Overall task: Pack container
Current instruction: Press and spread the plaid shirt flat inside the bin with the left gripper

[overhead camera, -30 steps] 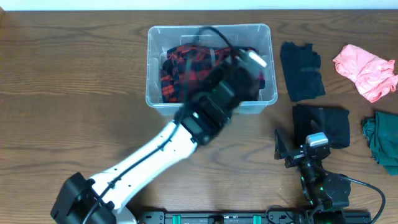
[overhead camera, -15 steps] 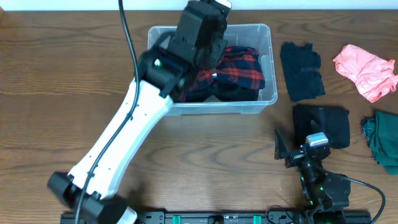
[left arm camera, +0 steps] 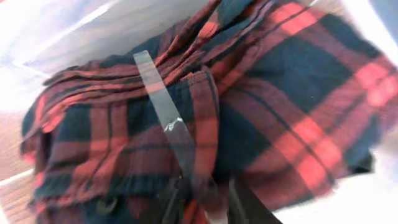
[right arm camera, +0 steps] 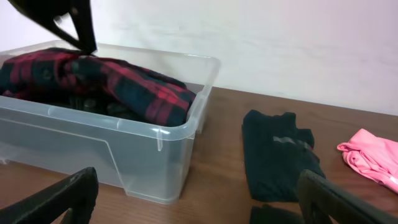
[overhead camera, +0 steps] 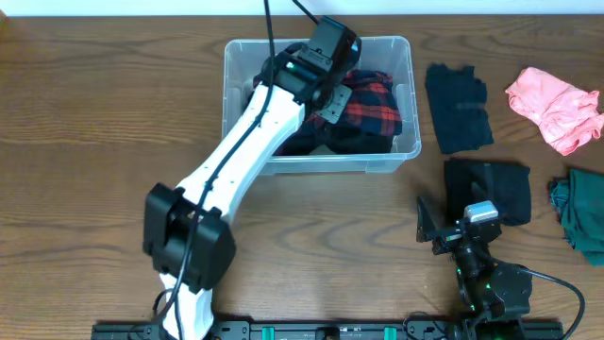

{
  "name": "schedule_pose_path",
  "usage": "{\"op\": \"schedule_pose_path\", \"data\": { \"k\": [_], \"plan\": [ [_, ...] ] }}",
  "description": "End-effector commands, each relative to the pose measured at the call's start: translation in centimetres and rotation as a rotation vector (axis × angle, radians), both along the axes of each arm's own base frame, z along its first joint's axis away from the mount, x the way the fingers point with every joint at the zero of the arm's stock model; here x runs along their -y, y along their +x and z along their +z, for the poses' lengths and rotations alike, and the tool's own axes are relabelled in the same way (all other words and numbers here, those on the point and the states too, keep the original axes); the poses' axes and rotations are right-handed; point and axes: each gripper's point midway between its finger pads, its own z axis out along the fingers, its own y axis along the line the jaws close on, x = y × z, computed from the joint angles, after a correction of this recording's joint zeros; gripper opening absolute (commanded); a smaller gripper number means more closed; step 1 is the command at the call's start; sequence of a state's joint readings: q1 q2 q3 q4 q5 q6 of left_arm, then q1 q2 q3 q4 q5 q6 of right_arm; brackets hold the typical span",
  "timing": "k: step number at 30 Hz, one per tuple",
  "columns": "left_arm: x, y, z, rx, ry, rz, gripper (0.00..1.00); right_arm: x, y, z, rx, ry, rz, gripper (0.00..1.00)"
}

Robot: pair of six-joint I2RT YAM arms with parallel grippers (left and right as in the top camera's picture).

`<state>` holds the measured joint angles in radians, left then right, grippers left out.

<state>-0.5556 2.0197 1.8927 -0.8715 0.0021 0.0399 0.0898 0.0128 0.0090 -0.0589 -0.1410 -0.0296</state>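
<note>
The clear container [overhead camera: 321,43] stands at the back middle of the table, and it also shows in the right wrist view [right arm camera: 205,62]. A red and black plaid shirt [overhead camera: 374,104] lies bunched inside, toward the right. My left gripper [overhead camera: 330,87] reaches down into the container over the shirt. In the left wrist view its fingers [left arm camera: 202,202] pinch a raised fold of the plaid shirt [left arm camera: 280,93], though the view is blurred. My right gripper [overhead camera: 456,225] rests low at the front right, wide open and empty [right arm camera: 199,205].
A black garment [overhead camera: 458,109] lies right of the container, also seen in the right wrist view [right arm camera: 277,155]. Another black garment [overhead camera: 500,187] lies just beyond my right gripper. A pink cloth [overhead camera: 557,109] and a teal cloth [overhead camera: 580,215] are at the far right.
My left arm lowered onto the shirt. The plaid shirt stayed in the container. The right arm stayed still.
</note>
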Motion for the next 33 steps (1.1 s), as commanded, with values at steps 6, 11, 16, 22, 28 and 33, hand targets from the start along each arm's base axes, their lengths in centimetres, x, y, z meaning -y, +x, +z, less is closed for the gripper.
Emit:
{"op": "schedule_pose_path", "data": {
  "k": [6,11,16,22,28,33],
  "plan": [
    [-1.0,0.1,-7.9,-0.176,0.072,0.053,0.24,0.4,0.1,-0.1,-0.002,0.013,-0.017,0.99],
    [-1.2,-0.5,-11.9,-0.257,0.112,0.071,0.24,0.4,0.1,-0.1,-0.002,0.013,-0.017,0.99],
    [-0.7,-1.0,-13.5,-0.306,0.096,0.064,0.24,0.4,0.1,-0.1,-0.002,0.013,-0.017,0.99],
    [-0.4,-0.6,-12.7,-0.287,0.077,0.062,0.24,0.4,0.1,-0.1,-0.002,0.013,-0.017,0.99],
    [-0.4,0.4,-6.4,-0.165,0.032,0.065,0.25,0.4,0.1,-0.1,-0.002,0.013,-0.017,0.99],
    [-1.8,0.5,-0.5,-0.04,0.028,0.094,0.25,0.4,0.1,-0.1,-0.002,0.013,-0.017,0.99]
  ]
}}
